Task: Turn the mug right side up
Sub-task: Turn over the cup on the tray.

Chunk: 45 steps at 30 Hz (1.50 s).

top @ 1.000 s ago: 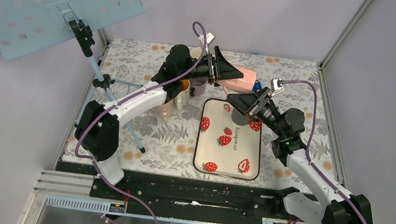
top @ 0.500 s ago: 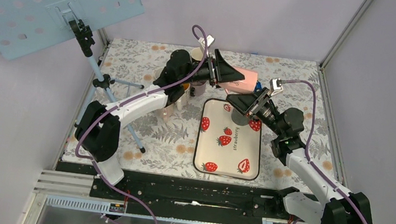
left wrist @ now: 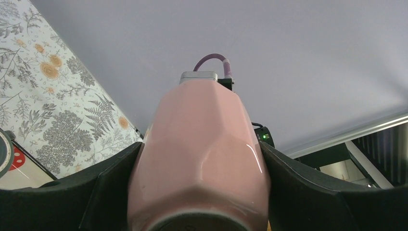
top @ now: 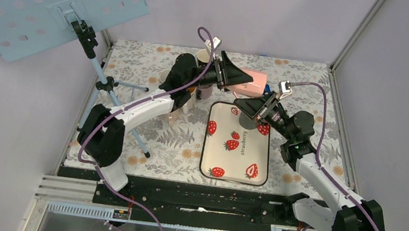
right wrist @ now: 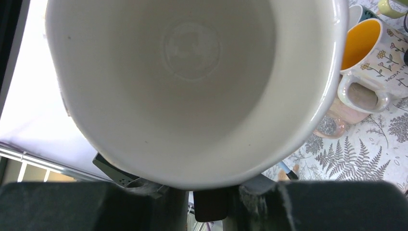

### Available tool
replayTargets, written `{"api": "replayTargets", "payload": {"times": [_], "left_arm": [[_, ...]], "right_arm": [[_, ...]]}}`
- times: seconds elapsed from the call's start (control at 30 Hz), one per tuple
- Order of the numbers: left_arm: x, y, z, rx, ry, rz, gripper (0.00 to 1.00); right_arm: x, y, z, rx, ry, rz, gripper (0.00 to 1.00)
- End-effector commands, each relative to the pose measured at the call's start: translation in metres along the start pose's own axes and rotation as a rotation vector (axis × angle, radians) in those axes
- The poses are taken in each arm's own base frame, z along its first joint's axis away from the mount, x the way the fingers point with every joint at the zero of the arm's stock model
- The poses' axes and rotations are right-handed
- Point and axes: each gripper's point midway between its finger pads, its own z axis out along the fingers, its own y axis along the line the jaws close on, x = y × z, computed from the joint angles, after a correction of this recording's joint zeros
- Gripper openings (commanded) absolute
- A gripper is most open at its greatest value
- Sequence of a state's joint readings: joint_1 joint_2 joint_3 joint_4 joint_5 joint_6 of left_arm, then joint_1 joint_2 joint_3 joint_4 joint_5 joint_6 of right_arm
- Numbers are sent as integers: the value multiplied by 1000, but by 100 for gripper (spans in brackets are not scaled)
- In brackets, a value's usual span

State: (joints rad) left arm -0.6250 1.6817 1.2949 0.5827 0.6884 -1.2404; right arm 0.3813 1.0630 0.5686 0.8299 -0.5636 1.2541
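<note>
From above: the left gripper point(top: 234, 79) has the pink mug point(top: 251, 81) clamped across its body. The mug lies on its side in the air, over the far edge of the strawberry tray point(top: 205, 150). Its mouth points toward the right gripper point(top: 244, 104), which sits right at the rim. A grey cup point(top: 246, 122) stands on the tray just under both tools, so it's tight below. A cluster of cups point(top: 196, 91) crowds the left arm's elbow side, and the back wall is near behind. There's open floral cloth point(top: 130, 136) to the front left. The tray's near half is bare, and a free strip runs along the right edge. The tripod point(top: 102, 77) and blue board point(top: 58, 0) stand well off at the left.

Left wrist: the mug fills the middle, and a black finger point(left wrist: 110, 192) presses each flank, so the hold is firm. Past its far end, the other arm's camera box point(left wrist: 198, 77) peeks up close against it, with wall beyond.

Right wrist: we look straight into the mug's white inside. The lower rim dips down to the dark fingers point(right wrist: 86, 207), which stand close together. Whether they actually bite the rim, I can't tell. A yellow-lined mug point(right wrist: 365, 53) shows at the right edge, over fern-print cloth.
</note>
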Motion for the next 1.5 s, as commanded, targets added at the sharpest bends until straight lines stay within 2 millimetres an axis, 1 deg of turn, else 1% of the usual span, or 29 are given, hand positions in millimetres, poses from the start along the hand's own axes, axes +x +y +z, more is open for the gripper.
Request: {"api": "replayTargets", "payload": {"times": [0.0, 0.07, 0.1, 0.23, 0.33, 0.4, 0.57, 0.67, 0.83, 1.0, 1.1, 1.27, 1.47], "left_arm": [[-2, -49, -7, 148, -33, 138, 0], [0, -46, -8, 151, -33, 135, 1], [1, -45, -8, 152, -34, 134, 7], [2, -39, -8, 153, -38, 132, 40], [2, -37, -8, 152, -38, 137, 62], [2, -37, -7, 147, -38, 139, 78], [1, -31, -7, 118, -45, 156, 98], [0, -24, -7, 82, -52, 169, 99], [-4, -18, -8, 43, -74, 185, 99], [-11, -21, -16, 53, -88, 226, 99], [-14, -25, -22, 93, -74, 229, 99], [-13, -38, -33, 172, -39, 201, 99], [-3, -54, -45, 269, 12, 155, 99]], "right_arm": [[-10, 16, 1, -2, -19, -95, 0], [-11, 13, 0, 31, -22, -122, 0], [-12, 12, 0, 46, -23, -139, 0], [-14, 10, -4, 95, -28, -191, 0], [-16, 11, -6, 112, -31, -214, 0], [-17, 11, -7, 128, -35, -223, 0], [-21, 10, -10, 174, -43, -255, 0], [-24, 10, -11, 194, -43, -277, 0], [-27, 9, -14, 230, -56, -294, 0], [-29, 12, -15, 223, -67, -291, 0], [-29, 15, -14, 205, -72, -288, 0], [-28, 24, -13, 134, -88, -285, 0], [-26, 27, -13, 85, -103, -281, 0]]}}
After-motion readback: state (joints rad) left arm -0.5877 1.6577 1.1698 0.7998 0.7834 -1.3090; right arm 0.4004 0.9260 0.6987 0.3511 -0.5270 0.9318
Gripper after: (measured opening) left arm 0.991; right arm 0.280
